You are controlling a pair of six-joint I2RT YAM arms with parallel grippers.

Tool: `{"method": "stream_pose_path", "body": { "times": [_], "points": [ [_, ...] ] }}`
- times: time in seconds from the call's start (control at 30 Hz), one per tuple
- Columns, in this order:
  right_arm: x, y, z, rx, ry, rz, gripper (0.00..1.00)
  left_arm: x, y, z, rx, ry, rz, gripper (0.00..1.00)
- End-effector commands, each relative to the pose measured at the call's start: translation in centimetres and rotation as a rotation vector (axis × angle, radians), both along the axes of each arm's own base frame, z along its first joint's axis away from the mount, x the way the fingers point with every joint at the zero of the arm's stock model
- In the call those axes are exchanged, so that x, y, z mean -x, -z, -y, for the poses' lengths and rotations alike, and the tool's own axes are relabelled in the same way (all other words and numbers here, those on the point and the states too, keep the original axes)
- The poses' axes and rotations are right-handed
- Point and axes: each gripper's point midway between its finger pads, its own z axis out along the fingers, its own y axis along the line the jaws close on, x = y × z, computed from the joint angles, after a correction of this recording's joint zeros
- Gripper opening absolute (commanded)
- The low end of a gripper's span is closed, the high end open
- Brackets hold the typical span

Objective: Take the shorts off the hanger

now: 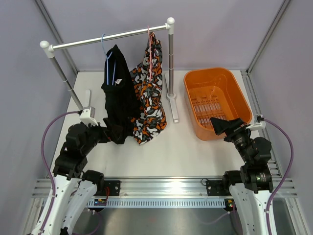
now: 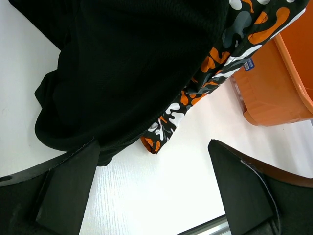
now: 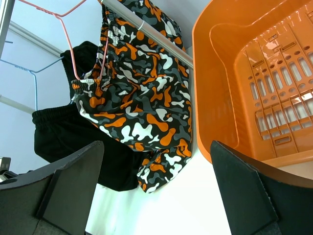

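Both sets of jaws stand wide and empty, the left at the hem of the black shorts (image 1: 119, 100), which hang on a blue hanger (image 1: 103, 41) against the camouflage shorts (image 1: 149, 95); a low tug might drag hanger or neighbour along.

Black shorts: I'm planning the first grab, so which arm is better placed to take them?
Left. The left gripper, open, sits at the hem of the black shorts; the right gripper hangs by the basket, with the camo shorts between.
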Motion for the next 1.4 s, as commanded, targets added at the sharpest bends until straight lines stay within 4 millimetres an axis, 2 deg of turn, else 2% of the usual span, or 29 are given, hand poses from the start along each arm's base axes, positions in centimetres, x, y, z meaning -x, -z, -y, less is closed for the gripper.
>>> {"method": "stream_pose_path", "body": {
  "times": [0.0,0.23,0.37,0.6,0.63,0.67,0.7,0.73,0.83,0.87,0.9,0.93,0.97,1.0,1.07,1.1,1.13,1.17,1.2,1.23,1.27,1.3,1.37],
  "points": [
    [0.1,-0.9,0.0,0.007,-0.002,0.035,0.99,-0.4,-1.0,0.7,0.026,0.028,0.037,0.99],
    [0.2,-0.5,0.0,0.011,-0.004,0.024,0.99,-0.3,-1.0,0.8,0.026,0.036,0.037,0.99],
    [0.1,-0.5,0.0,0.011,-0.002,0.021,0.99,0.2,-2.1,1.1,0.033,0.067,0.085,0.99],
    [0.1,-0.2,-0.1,0.01,-0.01,0.01,0.99,0.2,-7.6,0.8,0.041,0.058,0.201,0.99],
    [0.1,-0.1,-0.1,0.008,-0.01,0.006,0.99,0.5,-9.4,0.5,0.038,0.044,0.227,0.99],
    [0.1,0.0,-0.1,0.008,-0.012,0.004,0.99,0.4,-10.0,0.1,0.031,0.025,0.228,0.99],
    [0.1,0.0,-0.2,0.009,-0.015,0.003,1.0,-0.1,-10.1,-0.6,0.01,-0.022,0.214,0.99],
    [0.1,0.0,-0.2,0.007,-0.016,0.004,0.99,-0.1,-11.7,-1.0,0.008,-0.04,0.244,0.99],
    [0.0,-0.1,-0.4,-0.001,-0.03,0.014,0.99,-1.0,-13.5,-1.4,-0.004,-0.07,0.278,0.99],
    [0.0,-0.2,-0.5,-0.01,-0.033,0.014,0.99,-1.1,-15.1,-1.4,0.008,-0.072,0.306,0.99],
    [-0.2,0.1,-0.6,-0.014,-0.039,0.008,0.99,-1.5,-16.2,-1.2,0.019,-0.07,0.325,0.99],
    [-0.3,0.0,-0.7,-0.02,-0.041,0.011,1.0,-2.7,-16.2,-0.8,0.017,-0.065,0.304,0.99],
    [-0.3,-0.1,-0.8,-0.023,-0.045,0.01,0.99,-3.0,-17.7,-0.6,0.026,-0.065,0.328,0.99],
    [-0.4,0.0,-0.9,-0.027,-0.051,0.003,0.99,-4.8,-17.3,-0.6,0.012,-0.086,0.293,0.99],
    [-0.4,-0.2,-1.0,-0.031,-0.058,0.005,1.0,-6.3,-18.0,-0.8,0.0,-0.119,0.276,0.99],
    [-0.3,-0.3,-1.1,-0.033,-0.062,0.007,0.99,-7.1,-19.5,-1.4,-0.003,-0.158,0.304,0.99],
    [-0.3,-0.4,-1.1,-0.034,-0.062,0.008,0.99,-7.8,-19.8,-1.4,-0.006,-0.17,0.305,0.99],
    [-0.3,-0.4,-1.1,-0.034,-0.067,0.01,0.99,-9.5,-19.2,-1.3,-0.021,-0.183,0.277,0.99],
    [-0.3,-0.5,-1.2,-0.034,-0.07,0.011,0.99,-10.2,-20.5,-1.6,-0.017,-0.215,0.301,0.99],
    [-0.4,-0.5,-1.2,-0.034,-0.073,0.014,1.0,-11.0,-20.8,-1.7,-0.018,-0.228,0.306,0.99],
    [-0.5,-0.5,-1.3,-0.034,-0.075,0.011,0.99,-12.6,-20.1,-1.4,-0.027,-0.236,0.281,0.99],
    [-0.6,-0.5,-1.4,-0.033,-0.082,0.004,0.99,-13.3,-21.3,-1.6,-0.021,-0.258,0.308,0.99],
    [-0.6,-0.8,-1.6,-0.028,-0.094,0.002,1.0,-14.9,-21.4,-1.7,-0.033,-0.278,0.305,0.99]
  ]
}}
